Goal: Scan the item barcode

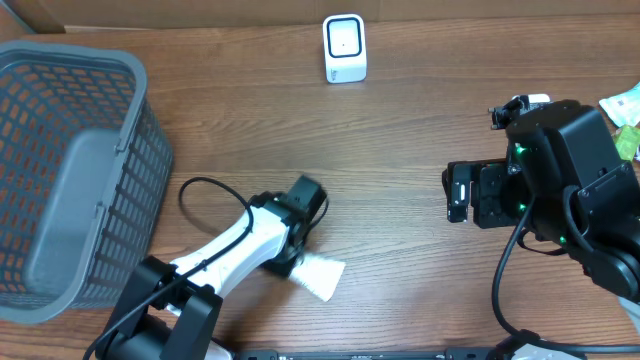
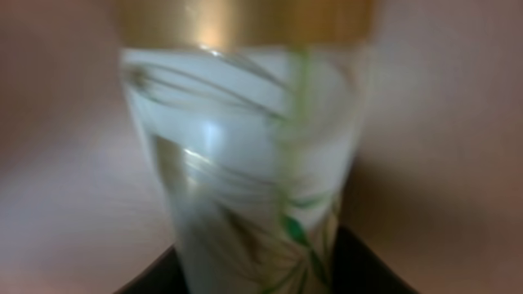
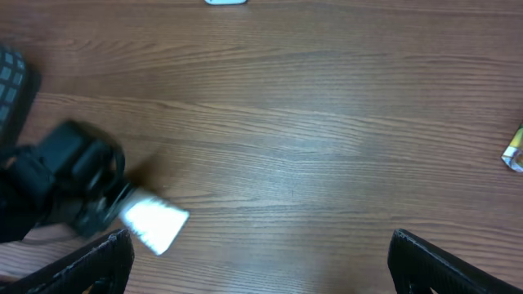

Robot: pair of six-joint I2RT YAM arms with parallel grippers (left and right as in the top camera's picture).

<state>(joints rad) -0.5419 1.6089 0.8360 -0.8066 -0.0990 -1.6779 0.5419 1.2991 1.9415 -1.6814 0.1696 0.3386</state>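
Over the brown wood-grain table [image 1: 400, 120], at 6 o'clock, you have the white tapered tube with green leaf print and a glossy gold band [image 1: 320, 275] held at a tilt in the left gripper [image 1: 297, 258]. Blur hides its fingers. At 3 o'clock your right gripper [image 1: 458, 192] stands spread wide, empty. A grey plastic lattice basket [image 1: 150, 150] sits at 9, a small white rounded scanner box [image 1: 345, 48] at 12.

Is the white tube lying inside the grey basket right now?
No, the white tube is held in the left gripper, to the right of the grey basket and outside it.
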